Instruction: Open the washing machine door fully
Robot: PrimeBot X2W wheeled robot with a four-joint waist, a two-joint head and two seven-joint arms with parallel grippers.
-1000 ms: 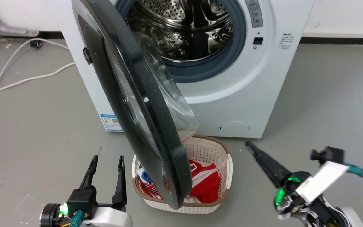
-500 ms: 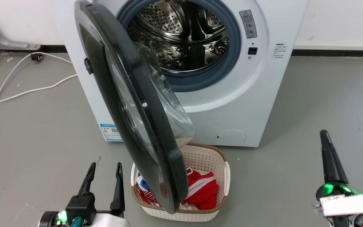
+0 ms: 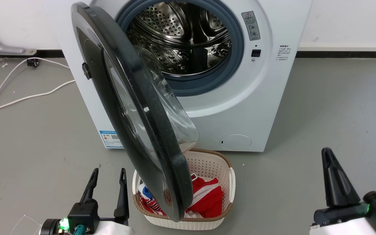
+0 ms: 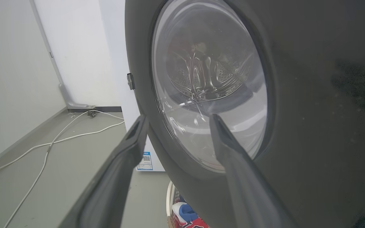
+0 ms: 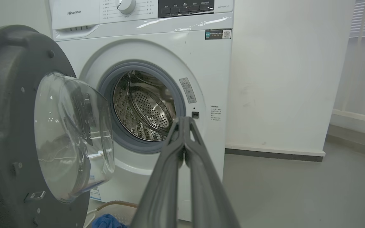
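1. The washing machine door point(image 3: 135, 107) stands swung out from the washing machine point(image 3: 256, 107) on its hinge at my left, nearly edge-on to me, with the steel drum point(image 3: 181, 39) exposed. I judge it fully open
2. Its lower rim hangs over the laundry basket point(image 3: 231, 182) in front of the machine
3. My left gripper point(image 3: 109, 170) has its fingers spread wide and holds nothing. It sits low, just beside the door's outer face, and in the left wrist view the fingers point at the glass bowl point(image 4: 208, 82). I cannot tell whether a finger touches the door
4. My right gripper point(image 3: 326, 153) has its fingers pressed together with nothing between them. It is low at my right, well apart from the door
5. The step in hand, as I read it, is the withdrawal: the door is already open and stays where it is while my right arm draws back from it
6. That calls for no further push on the inner rim from my right gripper, and no hook on the free edge by my left
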